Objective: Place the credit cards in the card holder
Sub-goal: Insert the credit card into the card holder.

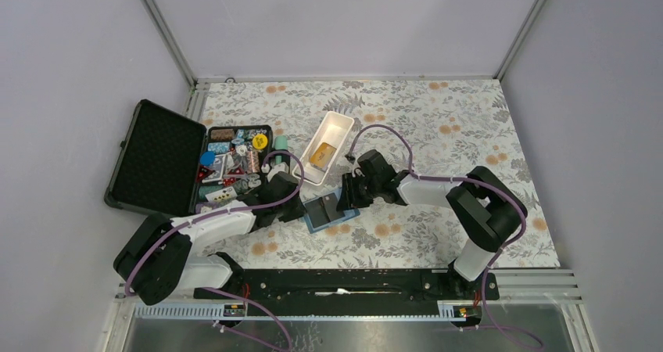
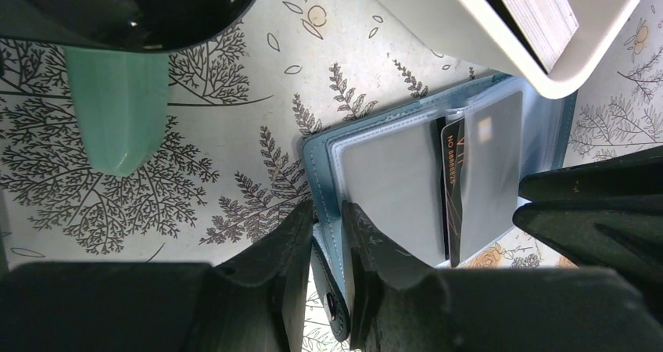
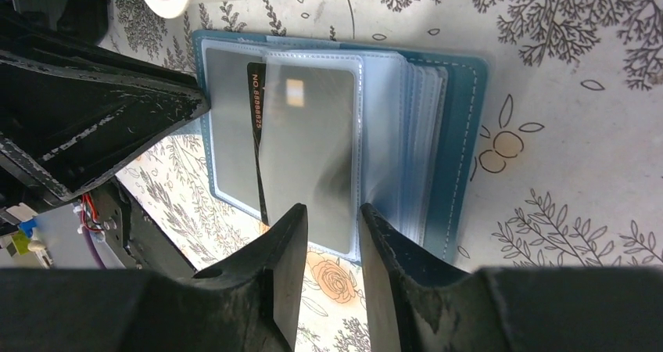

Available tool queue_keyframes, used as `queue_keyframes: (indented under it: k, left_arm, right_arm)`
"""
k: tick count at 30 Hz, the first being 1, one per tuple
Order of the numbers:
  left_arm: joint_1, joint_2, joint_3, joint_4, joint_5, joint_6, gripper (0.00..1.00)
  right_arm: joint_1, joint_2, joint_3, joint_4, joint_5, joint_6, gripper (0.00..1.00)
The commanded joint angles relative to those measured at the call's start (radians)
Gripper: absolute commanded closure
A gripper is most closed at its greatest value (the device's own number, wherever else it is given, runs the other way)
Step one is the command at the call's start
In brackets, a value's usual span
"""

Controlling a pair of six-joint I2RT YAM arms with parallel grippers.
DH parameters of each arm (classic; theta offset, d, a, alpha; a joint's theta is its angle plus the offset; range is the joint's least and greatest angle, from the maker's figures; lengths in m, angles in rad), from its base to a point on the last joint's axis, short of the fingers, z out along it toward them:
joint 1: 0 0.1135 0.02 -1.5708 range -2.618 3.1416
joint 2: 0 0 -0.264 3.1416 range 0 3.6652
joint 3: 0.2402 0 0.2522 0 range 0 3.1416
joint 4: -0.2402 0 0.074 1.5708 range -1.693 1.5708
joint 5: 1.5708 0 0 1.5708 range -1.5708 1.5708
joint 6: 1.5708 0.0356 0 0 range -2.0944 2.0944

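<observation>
Left wrist view showed the card holder (image 2: pixel 317 180) open on the worktop (image 2: pixel 234 94), a dark card (image 2: pixel 453 195) tucked in a clear pocket. Left fingers (image 2: pixel 328 215) pinched its cover edge; right fingers (image 3: pixel 328 211) stood slightly apart astride a page. Beside lay a white tray (image 2: pixel 508 51).

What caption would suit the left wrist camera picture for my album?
Left gripper pinching the edge of the open teal card holder, a dark card partly tucked in its clear sleeve.

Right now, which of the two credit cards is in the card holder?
The dark card, tucked between clear sleeves of the card holder; the golden-orange card lies in the white tray.
</observation>
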Motion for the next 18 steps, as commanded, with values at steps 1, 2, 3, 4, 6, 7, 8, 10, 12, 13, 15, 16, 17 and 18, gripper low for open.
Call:
queue_keyframes:
  k: [1,2,3,4,6,7,8,10,12,13,15,16,17,18]
  left_arm:
    - [0.004,0.026,0.004,0.013,0.023,0.017,0.78]
    - [0.004,0.026,0.004,0.017,0.026,0.016,0.78]
    - [0.004,0.028,0.004,0.022,0.029,0.016,0.78]
    - [0.004,0.031,0.004,0.025,0.031,0.016,0.79]
    - [0.005,0.036,0.004,0.029,0.034,0.015,0.79]
    - [0.005,0.039,0.003,0.032,0.035,0.015,0.79]
    - [0.006,0.041,0.002,0.033,0.037,0.013,0.79]
    - [0.006,0.042,0.001,0.037,0.038,0.013,0.8]
    - [0.006,0.042,-0.001,0.038,0.04,0.013,0.8]
    - [0.007,0.041,-0.001,0.039,0.04,0.013,0.8]
    - [0.007,0.04,-0.001,0.038,0.04,0.013,0.8]
    - [0.009,0.038,-0.001,0.038,0.04,0.014,0.8]
    - [0.009,0.039,-0.001,0.039,0.041,0.013,0.8]
    - [0.009,0.037,-0.001,0.038,0.042,0.013,0.8]
  right_arm:
    - [0.017,0.041,0.023,-0.004,0.006,-0.035,0.62]
    - [0.018,0.041,0.023,0.007,-0.011,-0.025,0.62]
    - [0.019,0.04,0.022,0.02,-0.031,-0.016,0.62]
    - [0.019,0.034,0.02,0.036,-0.047,-0.005,0.62]
    - [0.021,0.02,0.019,0.055,-0.071,0.013,0.62]
    - [0.022,0.011,0.019,0.059,-0.077,0.021,0.62]
    - [0.023,0.0,0.02,0.062,-0.081,0.025,0.62]
    - [0.024,-0.021,0.02,0.062,-0.086,0.034,0.62]
    - [0.026,-0.041,0.018,0.062,-0.091,0.04,0.62]
    - [0.026,-0.051,0.017,0.061,-0.093,0.041,0.62]
    - [0.026,-0.072,0.016,0.056,-0.094,0.047,0.62]
    - [0.028,-0.082,0.014,0.054,-0.093,0.049,0.63]
    - [0.028,-0.092,0.012,0.053,-0.092,0.052,0.62]
    - [0.029,-0.101,0.012,0.051,-0.091,0.054,0.62]
